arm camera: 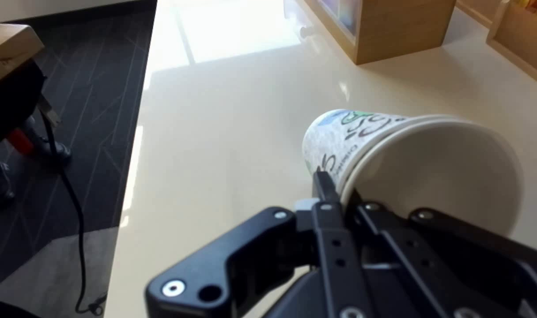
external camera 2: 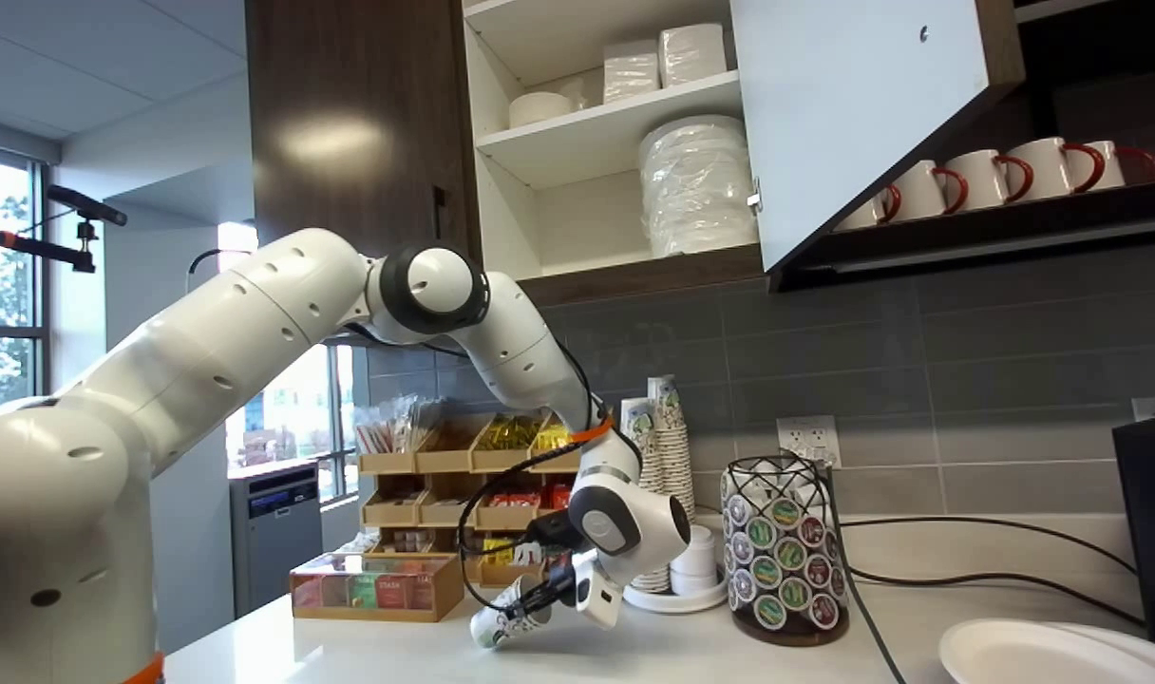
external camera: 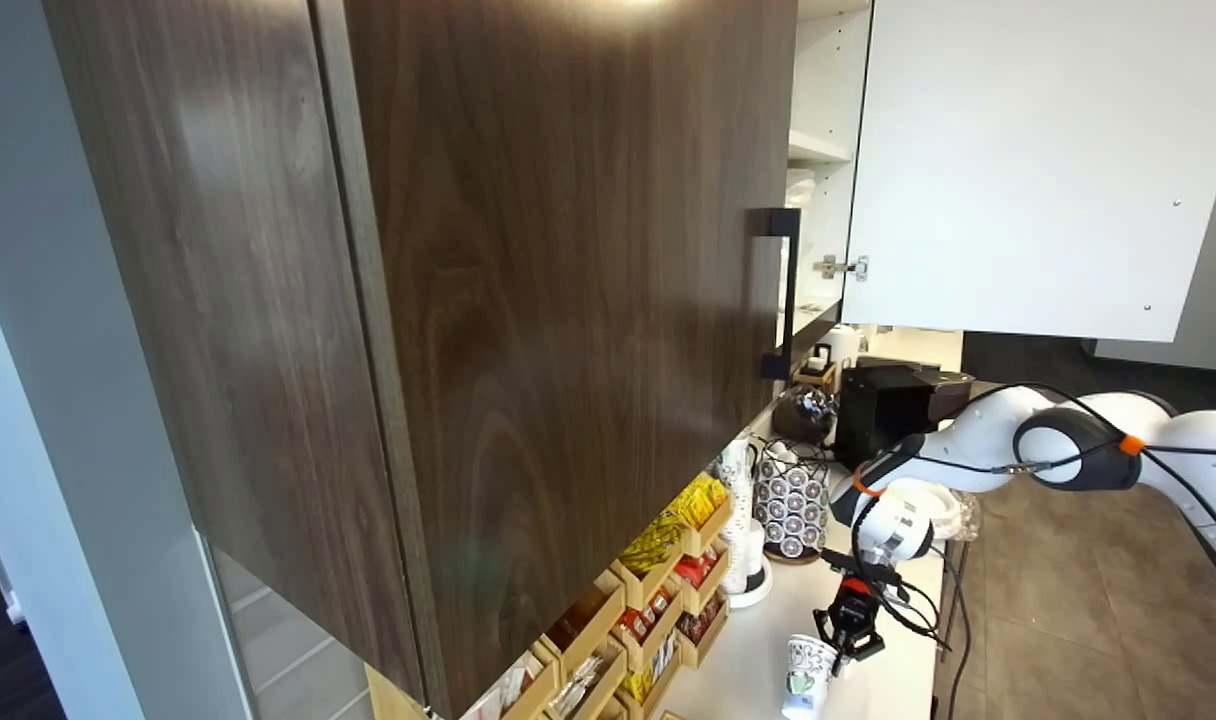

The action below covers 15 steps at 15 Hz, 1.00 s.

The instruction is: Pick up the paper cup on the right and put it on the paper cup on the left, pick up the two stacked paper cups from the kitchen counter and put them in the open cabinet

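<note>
The two stacked paper cups, white with printed marks, show in both exterior views (external camera: 808,675) (external camera 2: 506,617) and in the wrist view (arm camera: 339,141), where a double rim shows. They lie tilted well over, mouth towards my wrist. My gripper (arm camera: 334,190) is shut on their wall near the rim, one finger outside and one inside the mouth; it also shows in both exterior views (external camera: 838,655) (external camera 2: 547,594). The cups are low over the white kitchen counter (external camera 2: 672,655); I cannot tell if they touch it. The open cabinet (external camera 2: 587,223) is above, holding wrapped plates and boxes.
A clear-topped tea box (external camera 2: 378,586) and a wooden snack rack (external camera 2: 444,463) stand beyond the cups. Tall cup stacks (external camera 2: 672,446), a pod holder (external camera 2: 786,560) and white plates (external camera 2: 1033,655) are on the counter. The cabinet's door (external camera 2: 853,104) swings outward.
</note>
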Tool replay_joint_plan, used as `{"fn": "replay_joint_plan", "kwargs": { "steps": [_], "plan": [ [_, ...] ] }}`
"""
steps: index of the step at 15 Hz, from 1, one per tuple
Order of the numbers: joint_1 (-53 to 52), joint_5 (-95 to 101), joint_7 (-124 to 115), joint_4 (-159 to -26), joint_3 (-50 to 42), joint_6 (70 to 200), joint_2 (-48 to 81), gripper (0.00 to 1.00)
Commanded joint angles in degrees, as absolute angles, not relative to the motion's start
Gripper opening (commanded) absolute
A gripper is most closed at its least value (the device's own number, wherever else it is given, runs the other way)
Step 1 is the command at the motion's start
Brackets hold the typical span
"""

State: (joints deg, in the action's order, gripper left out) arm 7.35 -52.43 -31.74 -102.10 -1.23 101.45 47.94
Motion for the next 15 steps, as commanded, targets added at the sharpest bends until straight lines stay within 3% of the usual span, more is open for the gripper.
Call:
{"fn": "replay_joint_plan", "kwargs": {
  "steps": [1,15],
  "plan": [
    [4.07,-51.77,-26.71,-104.75,-3.83,105.87,42.22,0.01],
    [-1.91,-20.75,-26.42,-124.59,-5.42,121.17,7.12,0.01]
  ]
}}
